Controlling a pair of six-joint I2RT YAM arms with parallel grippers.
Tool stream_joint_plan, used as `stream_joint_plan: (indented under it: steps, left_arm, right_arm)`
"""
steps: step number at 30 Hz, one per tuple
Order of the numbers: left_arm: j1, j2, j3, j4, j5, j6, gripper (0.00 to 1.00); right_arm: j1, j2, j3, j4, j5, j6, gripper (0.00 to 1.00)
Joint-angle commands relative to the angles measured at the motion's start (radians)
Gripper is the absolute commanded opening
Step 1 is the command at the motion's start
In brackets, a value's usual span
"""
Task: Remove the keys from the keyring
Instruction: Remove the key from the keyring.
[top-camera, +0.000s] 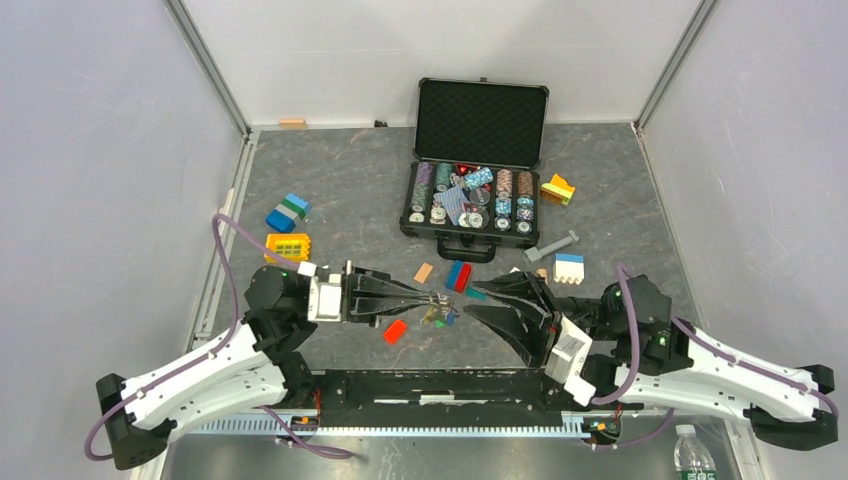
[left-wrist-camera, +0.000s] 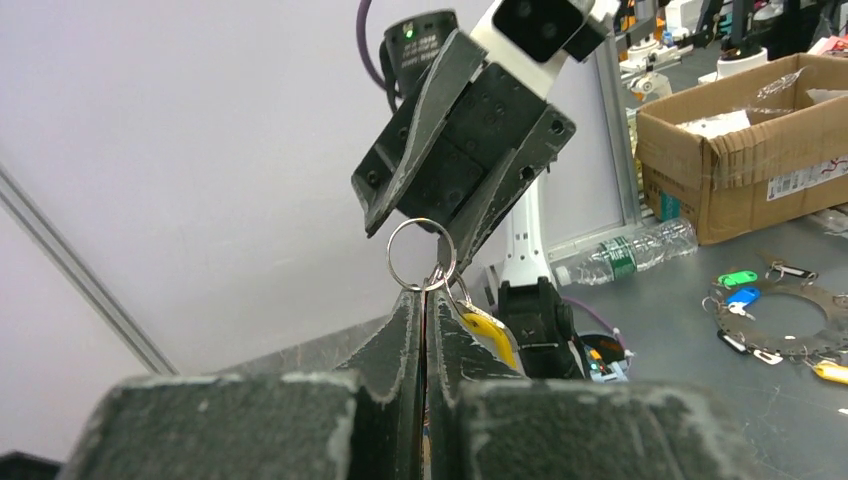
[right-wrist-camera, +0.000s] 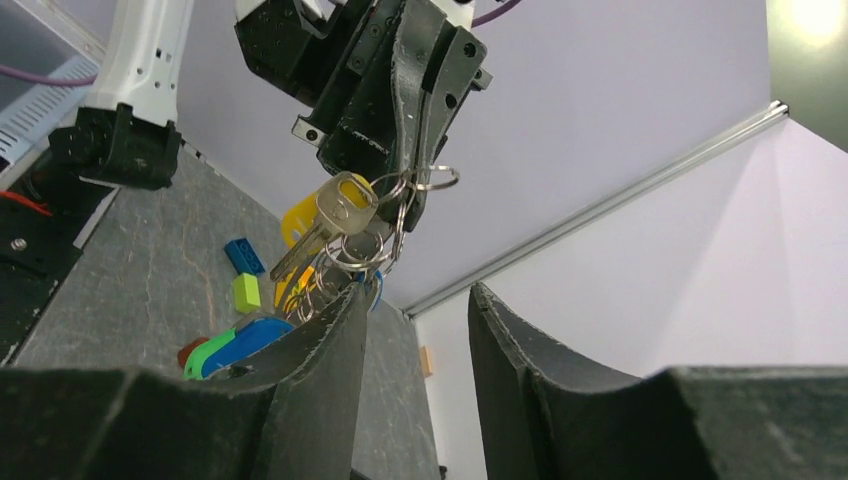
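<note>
My left gripper (top-camera: 435, 298) is shut on the thin silver keyring (left-wrist-camera: 415, 255), pinching it at its lower edge between closed fingertips (left-wrist-camera: 425, 293). The keys (top-camera: 440, 314) hang from the keyring in a bunch high above the table. In the right wrist view a silver key with a yellow head (right-wrist-camera: 335, 215) dangles under the left gripper (right-wrist-camera: 410, 215), and blue and green key heads (right-wrist-camera: 240, 345) lie lower. My right gripper (right-wrist-camera: 418, 292) is open, its left finger close beside the hanging bunch. From above, the right gripper (top-camera: 468, 303) faces the left one, tips almost meeting.
An open black case of poker chips (top-camera: 470, 200) stands at the back. Toy blocks lie around: red (top-camera: 395, 331), yellow (top-camera: 288, 246), blue-green (top-camera: 288, 211), red-blue (top-camera: 458, 276), white-blue (top-camera: 568, 267). A grey bolt (top-camera: 550, 246) lies right of the case.
</note>
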Motion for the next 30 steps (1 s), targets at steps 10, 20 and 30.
stream_joint_plan:
  steps: [10,20,30]
  left_arm:
    - [-0.004,-0.151,0.139,-0.298,-0.272,0.363,0.02]
    - [-0.004,-0.139,0.264,-0.557,-0.532,0.548,0.02]
    - [-0.004,-0.139,0.259,-0.555,-0.517,0.542,0.02]
  right_arm:
    - [0.0,0.055,-0.024,0.308,0.184,0.467,0.45]
    - [0.0,0.216,-0.092,0.574,0.204,0.587,0.54]
    - [0.02,0.37,-0.153,0.981,0.278,0.695,0.55]
